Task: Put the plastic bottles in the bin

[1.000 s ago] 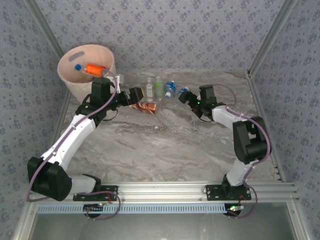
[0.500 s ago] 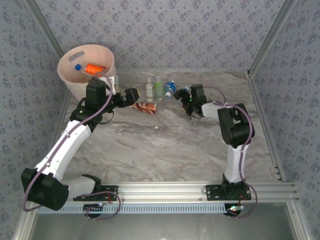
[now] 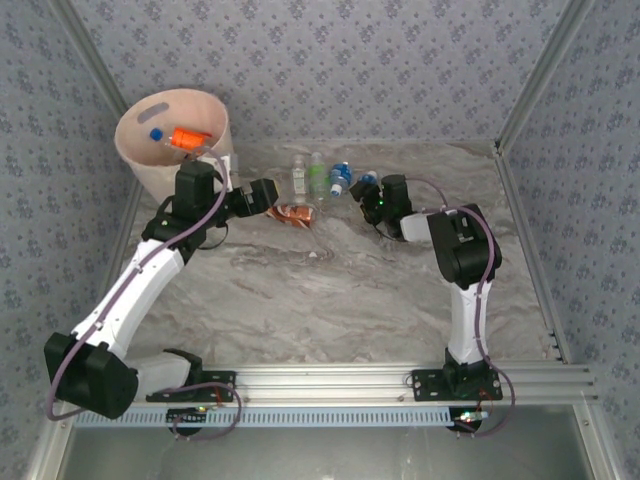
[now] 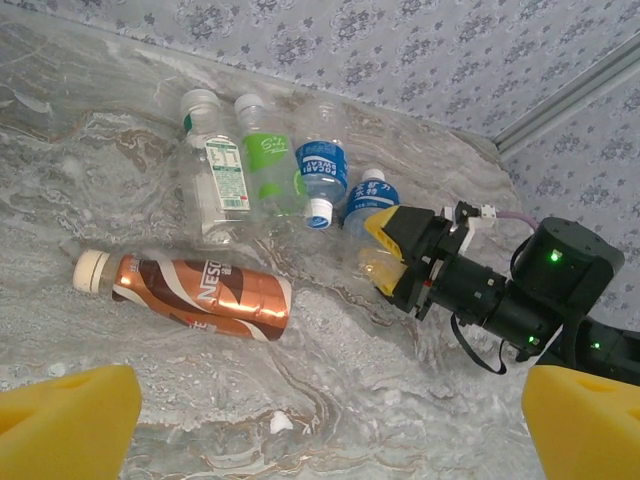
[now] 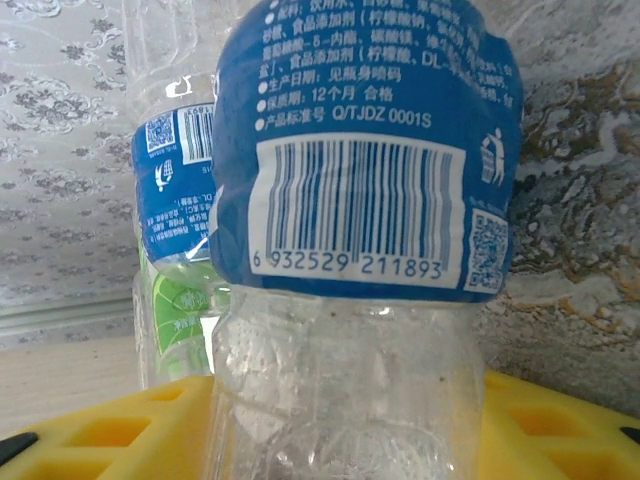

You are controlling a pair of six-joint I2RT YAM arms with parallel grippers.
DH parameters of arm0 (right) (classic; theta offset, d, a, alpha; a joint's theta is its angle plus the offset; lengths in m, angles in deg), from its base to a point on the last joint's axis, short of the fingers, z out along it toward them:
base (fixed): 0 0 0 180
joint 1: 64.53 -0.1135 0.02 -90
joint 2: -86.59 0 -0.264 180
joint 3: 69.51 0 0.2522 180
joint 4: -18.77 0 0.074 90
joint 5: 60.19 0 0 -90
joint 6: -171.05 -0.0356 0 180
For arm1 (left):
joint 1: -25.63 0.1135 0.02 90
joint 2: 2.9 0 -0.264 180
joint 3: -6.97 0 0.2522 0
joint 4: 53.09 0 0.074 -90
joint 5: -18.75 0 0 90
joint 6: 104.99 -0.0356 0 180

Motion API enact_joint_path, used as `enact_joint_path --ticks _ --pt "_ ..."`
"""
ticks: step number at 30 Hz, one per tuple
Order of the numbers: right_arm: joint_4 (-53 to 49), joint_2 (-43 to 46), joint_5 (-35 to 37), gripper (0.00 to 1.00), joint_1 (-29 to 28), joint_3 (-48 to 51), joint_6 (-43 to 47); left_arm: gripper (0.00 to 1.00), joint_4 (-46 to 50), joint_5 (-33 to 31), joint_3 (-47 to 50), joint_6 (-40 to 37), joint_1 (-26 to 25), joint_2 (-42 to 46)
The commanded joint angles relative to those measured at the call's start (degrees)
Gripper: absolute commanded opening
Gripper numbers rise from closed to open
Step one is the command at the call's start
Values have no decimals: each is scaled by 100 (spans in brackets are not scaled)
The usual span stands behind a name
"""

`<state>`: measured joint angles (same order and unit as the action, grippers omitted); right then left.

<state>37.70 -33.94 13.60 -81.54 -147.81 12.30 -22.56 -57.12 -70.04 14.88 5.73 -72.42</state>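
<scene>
Counting six plastic bottles [image 4: 300, 172] in all: five lying on the marble table [image 4: 120, 100], one sitting inside the single pink bin [image 3: 213, 118].

Clamping the right gripper [image 4: 378, 247] on the clear lower body of one blue-labelled bottle [image 4: 370, 190], with yellow fingers [image 4: 385, 225] on both sides and the label end pointing away past the fingertips. Finding, just beside that grip on the side toward the left gripper [image 4: 325, 410], a second blue-labelled bottle [image 4: 320, 165] with a white cap, then one green-labelled bottle [image 4: 262, 150], then one white-labelled bottle [image 4: 217, 170]. Seeing all four crowding together in a row, the nearest hemming in the held one.

Holding the left gripper wide apart on nothing, hovering over the table. Finding one copper-brown bottle [image 4: 205, 292] lying crosswise just ahead of it, nearer its left finger, cream cap out to the left, between this gripper and the row.

Locating the bin behind the left gripper, beside its wrist, and counting in it one orange-labelled bottle [image 3: 188, 138] with a blue cap [image 3: 155, 133]. Noting the row, the copper-brown bottle and the left arm all lying between the right gripper and the bin.
</scene>
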Motion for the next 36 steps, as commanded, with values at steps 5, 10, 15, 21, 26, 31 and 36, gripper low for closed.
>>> enact_joint_path --ticks 5,10,15,21,26,31,36 --pt "391 607 -84 52 41 539 218 98 -269 216 -33 104 4 -208" --pt "-18 1344 5 51 -33 946 828 98 -458 441 -64 219 -6 -378" --pt "-632 2134 282 51 -125 1330 1519 98 -752 750 -49 420 -8 -570" --pt "-1080 3012 723 51 -333 1724 2514 98 -1125 973 -48 607 -97 -749" --pt "-1427 3555 1148 51 -673 1865 3315 98 -1377 1187 -185 649 -297 -996" --pt "-1521 3811 1187 51 -1052 1892 4088 98 -1910 1293 -257 909 -568 -1235" --pt "-1514 3893 923 51 -1405 1866 4644 98 -1760 1288 -658 815 -732 -1540"
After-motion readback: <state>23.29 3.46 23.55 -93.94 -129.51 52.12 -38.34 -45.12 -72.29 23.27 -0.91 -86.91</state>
